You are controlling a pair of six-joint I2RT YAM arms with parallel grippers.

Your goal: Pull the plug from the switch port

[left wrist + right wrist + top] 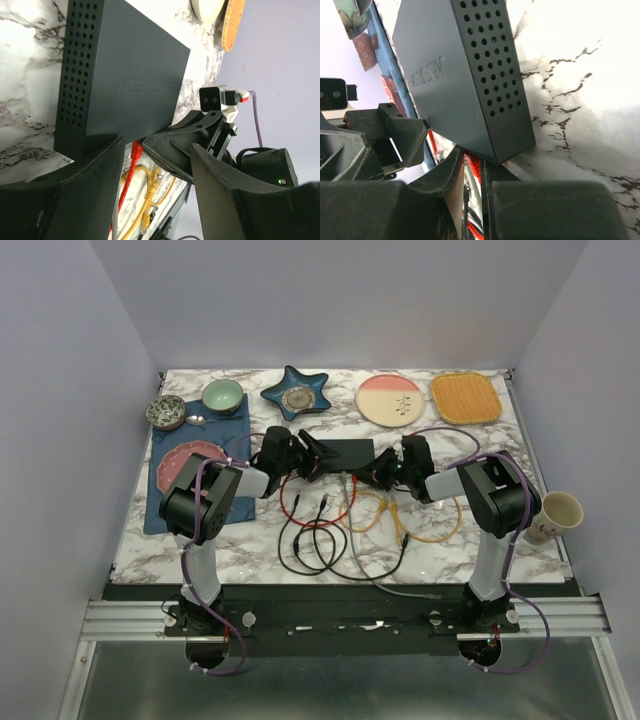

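The matte-black switch [347,452] lies mid-table, and also shows in the left wrist view [125,75] and the right wrist view [460,75]. A red plug [476,169] sits in a port on its near edge, and its red cable [298,502] loops toward the front. My right gripper [376,475] [474,162] is at the switch's near right corner, with its fingers closed narrowly on the red plug. My left gripper [316,462] [156,145] is open at the switch's left end. Its one finger [75,190] is against the box's end.
Yellow cables [400,520], black cables [310,540] and a grey cable [370,570] lie tangled in front of the switch. A blue cloth [165,490] with a pink plate is at left. Bowls, a star dish [296,392], a plate and an orange mat [465,397] line the back. A cup [558,515] stands at the right edge.
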